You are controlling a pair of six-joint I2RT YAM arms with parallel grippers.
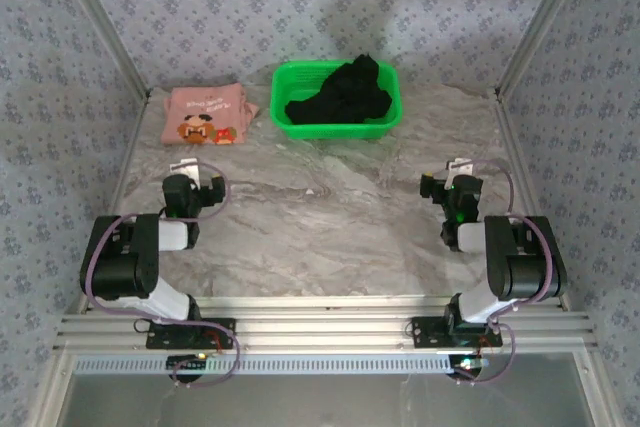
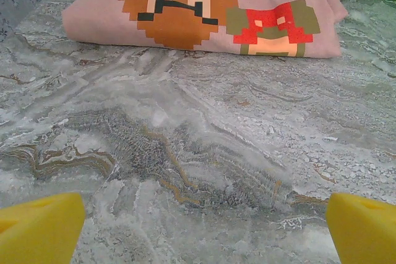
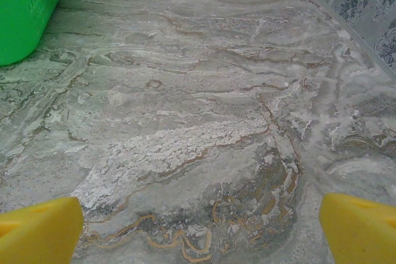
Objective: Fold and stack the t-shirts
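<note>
The salmon-pink t-shirt (image 1: 205,114) lies folded flat at the back left of the table, its cartoon face print up; the left wrist view has it (image 2: 204,10) straight ahead. The black t-shirt (image 1: 345,95) is bunched up inside the green basket (image 1: 290,77). My left gripper (image 1: 198,183) rests low over the marble, well short of the pink shirt, open with nothing between its yellow fingertips (image 2: 40,227). My right gripper (image 1: 452,190) hovers at the right side, also open and empty, its fingertips (image 3: 359,227) wide apart over bare marble.
The basket corner (image 3: 25,10) stands at the back of the table, to the left of the right gripper. Patterned walls with aluminium rails (image 1: 105,37) close in the table on the left, back and right. Bare marble (image 1: 330,217) stretches between the arms.
</note>
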